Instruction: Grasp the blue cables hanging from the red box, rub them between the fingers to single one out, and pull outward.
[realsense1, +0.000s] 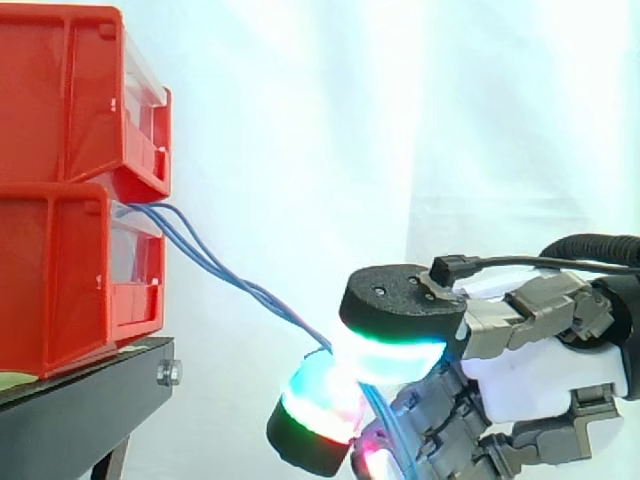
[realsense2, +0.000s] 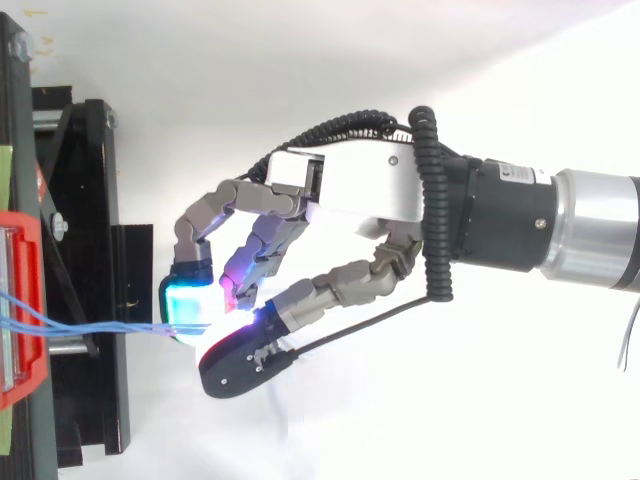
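Thin blue cables come out between the two stacked red boxes and slope down to the right, drawn fairly taut. In the top view the blue cables run from the red box at the left edge to my hand. My hand is at the lower right of the side view. Its glowing fingertips are curled together and pinch the cables between thumb pad and finger pads. Below the pinch the cables pass down in front of the lower fingers.
The red boxes sit on a black stand, whose frame runs along the left edge of the top view. A white curtain hangs behind. The arm comes in from the right.
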